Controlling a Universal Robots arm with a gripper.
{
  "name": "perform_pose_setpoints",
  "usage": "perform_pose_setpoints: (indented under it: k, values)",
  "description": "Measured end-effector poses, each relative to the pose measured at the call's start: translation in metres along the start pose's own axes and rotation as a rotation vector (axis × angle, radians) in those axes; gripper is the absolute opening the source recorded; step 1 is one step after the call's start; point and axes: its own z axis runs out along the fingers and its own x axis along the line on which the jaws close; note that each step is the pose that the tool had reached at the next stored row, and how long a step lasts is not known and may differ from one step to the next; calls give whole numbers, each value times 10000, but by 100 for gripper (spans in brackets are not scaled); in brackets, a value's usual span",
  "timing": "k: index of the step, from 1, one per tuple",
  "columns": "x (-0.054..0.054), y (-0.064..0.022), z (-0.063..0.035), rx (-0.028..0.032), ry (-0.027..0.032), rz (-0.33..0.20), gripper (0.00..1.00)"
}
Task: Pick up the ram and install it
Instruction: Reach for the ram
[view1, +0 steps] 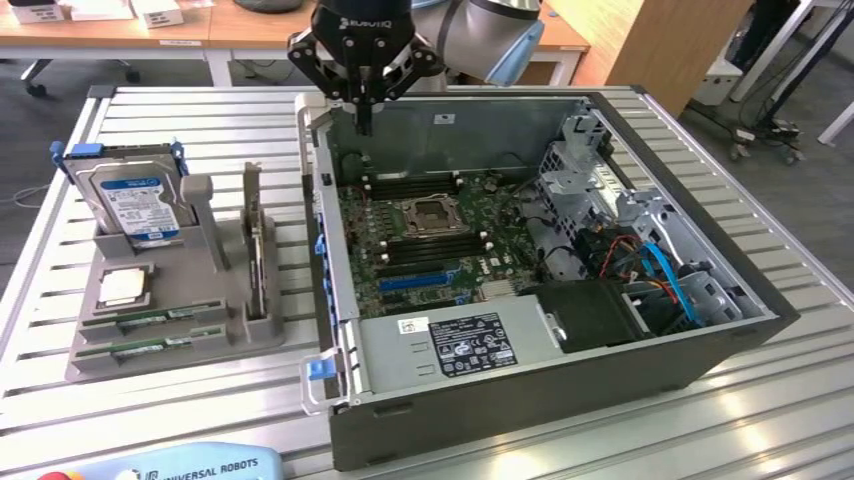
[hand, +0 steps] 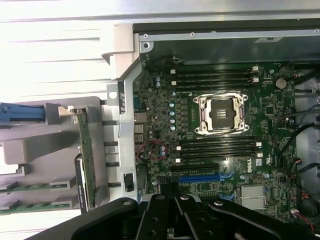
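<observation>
Ram sticks (view1: 167, 316) lie in the grey holder (view1: 260, 325) on the counter (view1: 174, 410). The pincer (view1: 362, 125), fingers together and empty, hovers over the open computer case (view1: 534, 390).

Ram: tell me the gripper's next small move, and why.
Likely swing the gripper toward the gray holder on the exterior view's left: it hangs shut and empty above the computer case, while the ram lies in that holder.
</observation>
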Motion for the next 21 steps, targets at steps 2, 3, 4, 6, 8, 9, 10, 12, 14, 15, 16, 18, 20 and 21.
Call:
perform_pose_setpoints:
  k: [2, 3, 4, 6, 8, 9, 10, 12, 14, 15, 16, 18, 20, 21]
  values:
    - [16, -1, 0, 0, 0, 0, 10]
    - [24, -2, 0, -1, -1, -1, 10]
    - [32, -2, 0, -1, 0, 0, 10]
    - [47, -3, -1, -1, 0, 0, 10]
    - [63, -5, -1, -1, -1, 0, 10]
    - [71, -5, -1, -1, 0, 0, 10]
    - [78, -6, -2, -1, 0, 0, 10]
    - [95, -7, -2, -1, 0, 1, 10]
    - [111, -8, -2, -1, 0, 0, 10]
    - [120, -9, -3, -1, 0, 0, 10]
    - [128, -9, -3, -1, 0, 0, 10]
    - [144, -11, -3, -1, -1, 0, 10]
    - [158, -11, -3, -1, 0, -1, 10]
    - [165, -12, -4, 0, 0, 0, 10]
